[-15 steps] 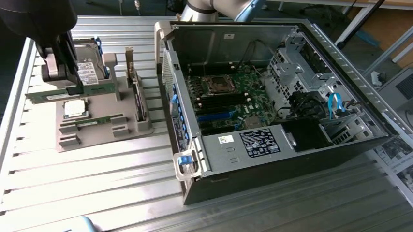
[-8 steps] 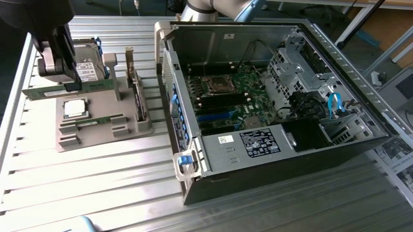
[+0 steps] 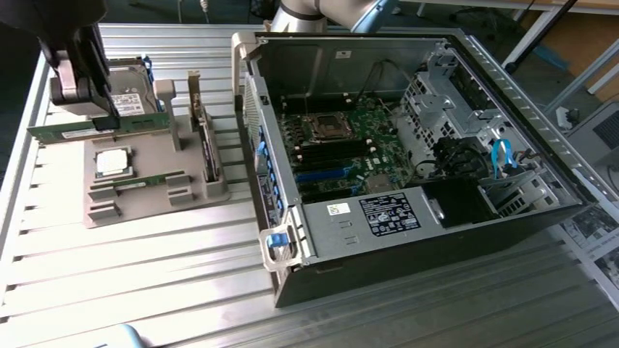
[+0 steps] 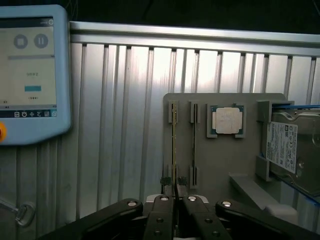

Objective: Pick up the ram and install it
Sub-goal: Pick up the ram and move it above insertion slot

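The ram (image 3: 68,130), a thin green stick, hangs level above the grey parts holder (image 3: 145,210) at the exterior view's left. My gripper (image 3: 101,125) is shut on its middle. From the wrist, the fingers (image 4: 165,210) meet at the picture's edge, and the ram (image 4: 173,150) shows edge-on as a thin strip running away from my gripper (image 4: 173,197). A second green stick (image 3: 150,181) of the same kind lies in the holder's slot nearer the processor chip. The open computer case (image 3: 290,239) stands to the exterior view's right, with its motherboard (image 3: 353,141) exposed.
On the holder sit a square silver processor chip (image 3: 111,161) and a hard drive (image 3: 130,98) with a white label. A pale blue teach pendant (image 4: 30,75) lies on the ribbed metal table (image 3: 145,290). Drive cages and cables crowd the case's right side (image 3: 483,159).
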